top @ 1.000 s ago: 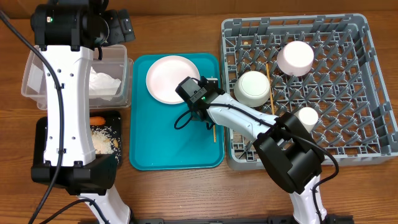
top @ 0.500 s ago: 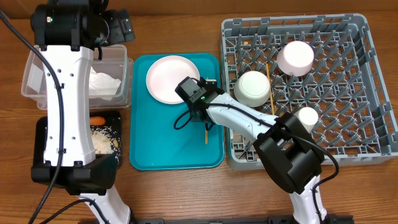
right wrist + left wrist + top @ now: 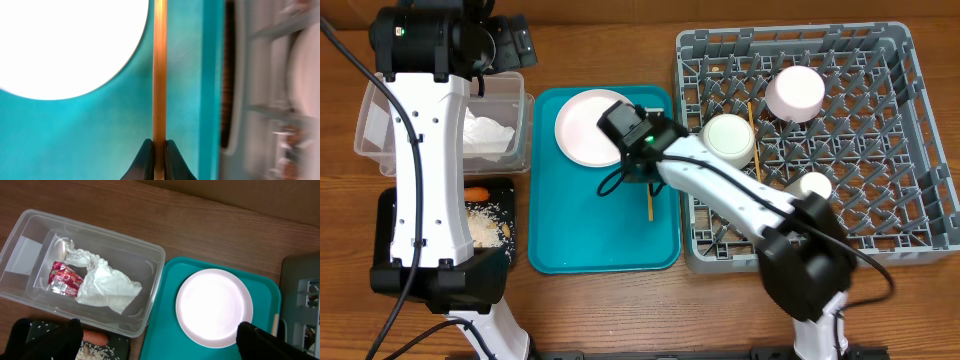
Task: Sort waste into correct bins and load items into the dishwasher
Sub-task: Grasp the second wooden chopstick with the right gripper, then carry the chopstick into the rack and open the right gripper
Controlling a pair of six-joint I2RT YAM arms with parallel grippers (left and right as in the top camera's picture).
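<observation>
chopstick [image 3: 649,205] shifted left, right claw [image 3: 159,146] pinching it

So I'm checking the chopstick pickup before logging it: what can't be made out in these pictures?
Overhead: the right arm's wrist covers its fingers and the upper end of the chopstick.
Right wrist: the dish rack is blurred; its contents are unreadable.
Left wrist: the bottom edge cuts off most of the black tray.
</observation>
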